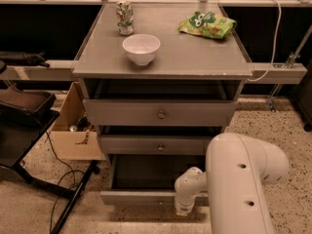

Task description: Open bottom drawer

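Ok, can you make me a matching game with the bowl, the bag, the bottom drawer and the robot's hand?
Things:
1 bowl
2 bag
3 bottom drawer
4 hand

Places or states:
A pulled out, dark inside
B down low, at the bottom drawer's front
C back right of the top
D just in front of the can

Pairs: 1-D, 2-C, 3-A, 4-B

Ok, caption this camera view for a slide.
Gripper at the front of the pulled-out bottom drawer of a cart topped with a bowl, can and snack bag.
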`<state>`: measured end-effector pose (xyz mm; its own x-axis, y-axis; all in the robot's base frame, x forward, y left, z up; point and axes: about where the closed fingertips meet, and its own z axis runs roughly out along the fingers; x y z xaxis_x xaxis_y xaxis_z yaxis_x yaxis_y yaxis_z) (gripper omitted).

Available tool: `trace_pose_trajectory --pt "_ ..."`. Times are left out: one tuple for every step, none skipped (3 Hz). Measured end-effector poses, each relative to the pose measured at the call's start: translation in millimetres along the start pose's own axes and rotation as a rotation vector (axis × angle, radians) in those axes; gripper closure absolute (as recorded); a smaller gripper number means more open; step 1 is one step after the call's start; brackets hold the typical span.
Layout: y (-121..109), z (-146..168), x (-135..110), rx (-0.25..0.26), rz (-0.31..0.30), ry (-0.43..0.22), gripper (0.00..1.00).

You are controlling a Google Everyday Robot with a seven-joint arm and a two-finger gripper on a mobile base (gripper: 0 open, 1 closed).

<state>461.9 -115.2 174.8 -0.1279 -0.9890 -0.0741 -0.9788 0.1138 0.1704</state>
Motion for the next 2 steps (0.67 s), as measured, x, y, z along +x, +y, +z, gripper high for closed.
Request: trace_pose_trajectory --pt "-1.4 -0.6 -0.2 0.000 0.000 0.000 1.00" --pt "-1.4 -0.7 -0.2 0.000 0.000 0.000 0.84"
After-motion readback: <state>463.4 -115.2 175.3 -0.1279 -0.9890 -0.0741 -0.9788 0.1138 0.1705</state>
